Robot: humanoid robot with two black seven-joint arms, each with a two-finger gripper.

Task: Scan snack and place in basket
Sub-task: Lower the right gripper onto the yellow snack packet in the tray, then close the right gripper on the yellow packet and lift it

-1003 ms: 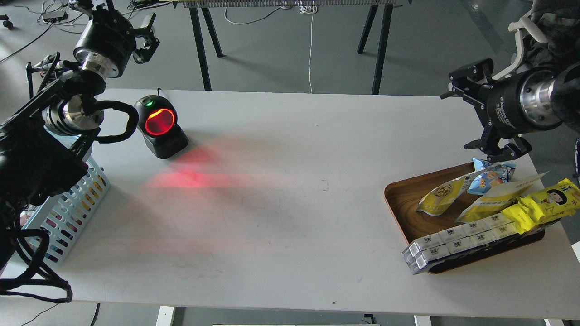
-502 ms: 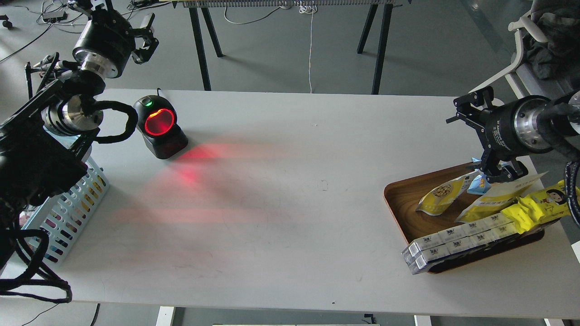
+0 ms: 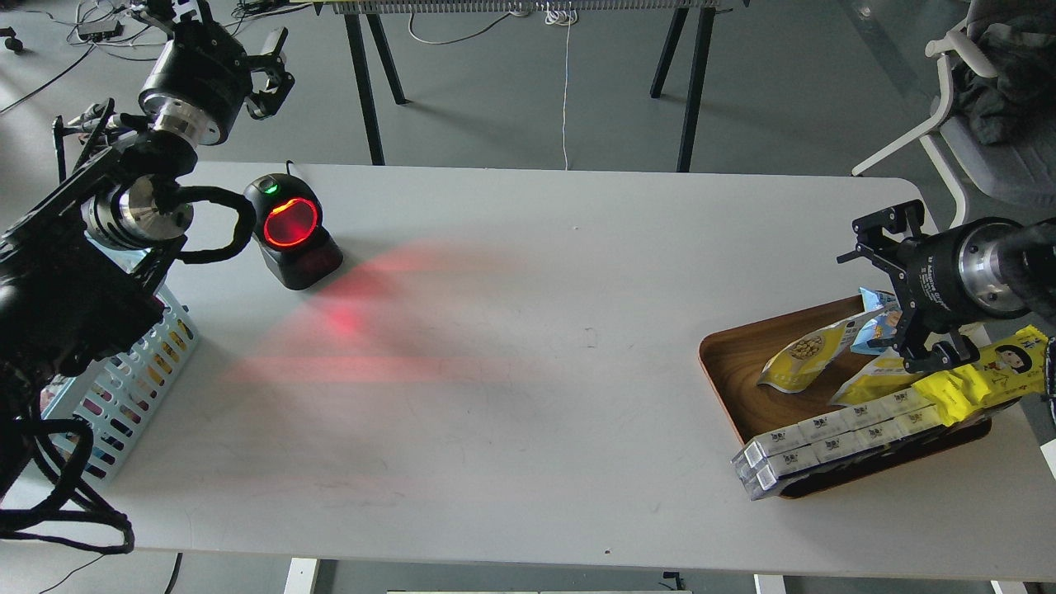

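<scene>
The snack (image 3: 804,353), a yellow pouch with a round picture of nuts, lies on the left part of the brown wooden tray (image 3: 730,363) at the right. My right gripper (image 3: 889,295) is open and empty. It hangs just right of the snack, over the small blue packet (image 3: 876,318), with its lower finger close to the packets. The light blue basket (image 3: 124,388) stands at the table's left edge, partly hidden by my left arm. My left gripper (image 3: 223,37) is raised beyond the table's far left corner, open and empty.
A black scanner (image 3: 290,227) with a red glowing window stands at the far left and casts red light on the table. The tray also holds a second yellow pouch (image 3: 874,378), a cartoon-face wrapper (image 3: 986,375) and white boxes (image 3: 833,437). A chair (image 3: 982,124) stands at the far right.
My right gripper has moved down and to the right, from above the table's far right corner to just over the tray's packets. The left arm has barely shifted.
</scene>
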